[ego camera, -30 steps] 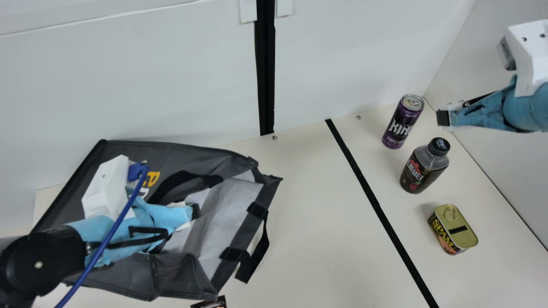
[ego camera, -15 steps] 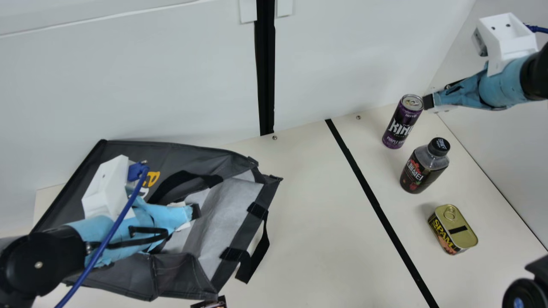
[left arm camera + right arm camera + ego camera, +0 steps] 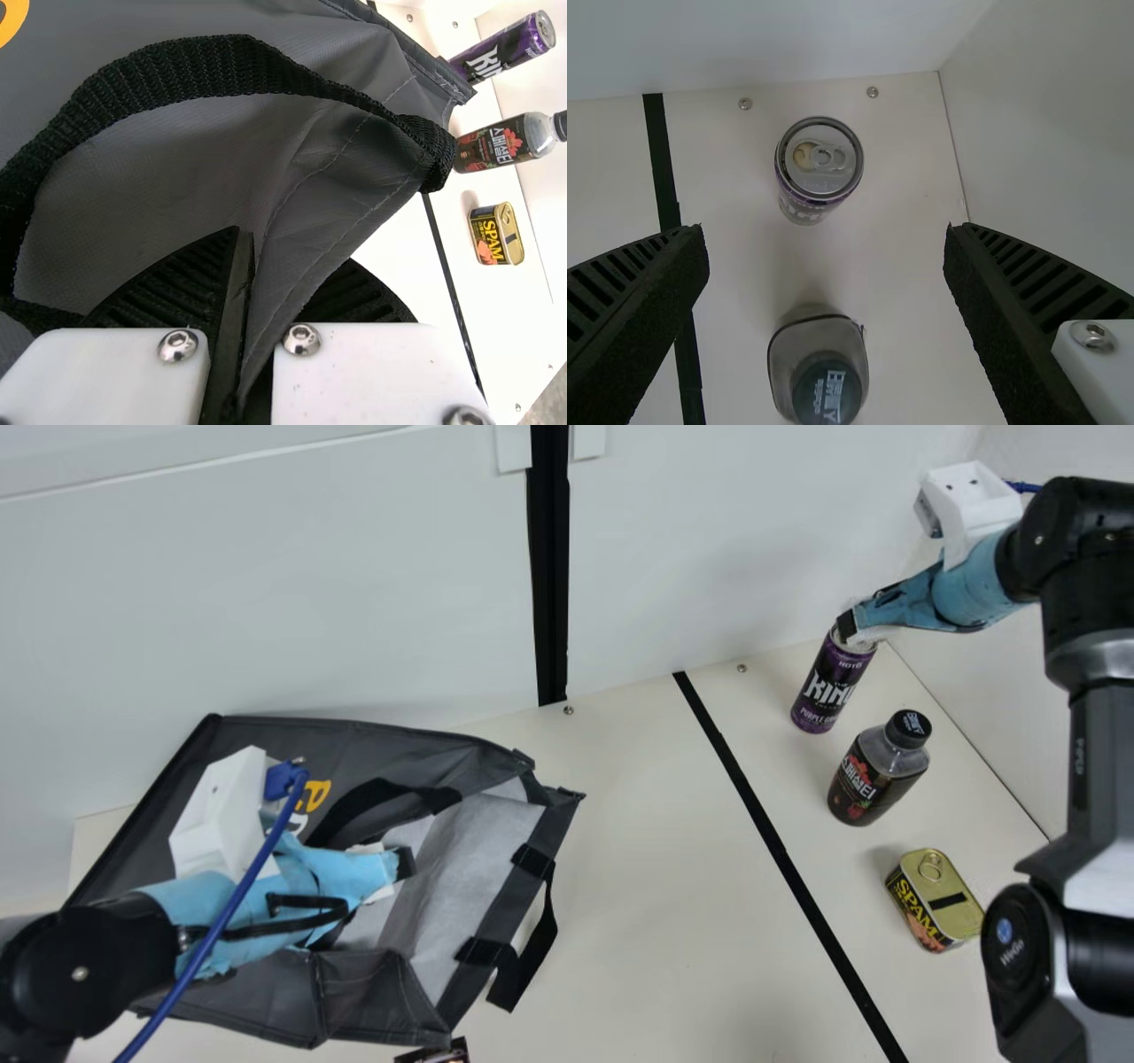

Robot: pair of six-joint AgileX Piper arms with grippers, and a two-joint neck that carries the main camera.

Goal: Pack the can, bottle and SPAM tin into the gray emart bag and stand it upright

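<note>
Main view: The bottle (image 3: 877, 775) stands upright on the cream bench (image 3: 638, 886), with the can (image 3: 833, 682) upright just beyond it and the SPAM tin (image 3: 935, 899) on its near side. All three await packing. Over the can, on the far side of the bottle, our right pincer (image 3: 848, 625) is spread wide, gripping nothing. Well to the bottle's left, past the black strip (image 3: 764, 817), the gray emart bag (image 3: 239, 744) lies slack on its side, mouth facing the bottle. There our left pincer (image 3: 405, 863) is clenched on a fold of its fabric.

We judge the can to be first in line, and packing has yet to begin. Should we come down off-center, a fingertip could strike the can's rim and topple it, perhaps into the bottle. Our right arm (image 3: 1099, 762), bent low to the bottle's right, could clip the SPAM tin if it swings inward. Across from the bottle, the soft bag mouth may fold shut if our left hold slips, and the dangling strap (image 3: 529, 957) could snag whatever we carry in.
</note>
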